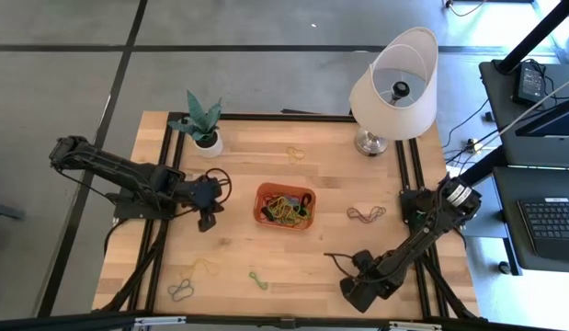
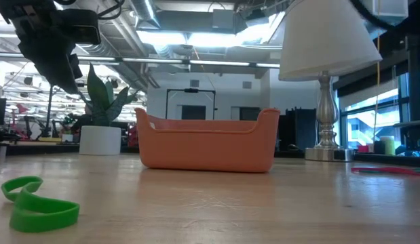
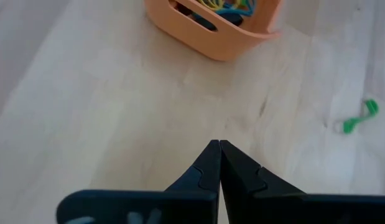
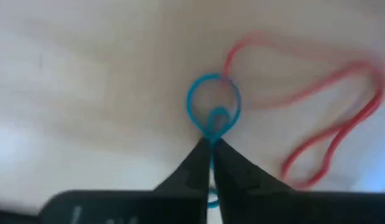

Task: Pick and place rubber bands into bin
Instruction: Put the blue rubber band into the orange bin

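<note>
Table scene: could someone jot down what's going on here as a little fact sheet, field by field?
Bin: orange bin mid-table, already holding a tangle of rubber bands
Loose bands: green band near the front edge, reddish ones right of the bin, more at front left
Right claw: shut on a blue band, beside a red band
Left claw: shut, empty, left of the bin
Bystanders: lamp, potted plant

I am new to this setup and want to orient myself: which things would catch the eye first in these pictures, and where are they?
The small orange plastic bin sits mid-table, already holding a tangle of coloured rubber bands. At the table's far right corner stands a white-shaded lamp on a silver base, with a potted green plant at the far left. Near the front right edge, the right pincer is shut on a thin blue rubber band beside a red one.
</note>
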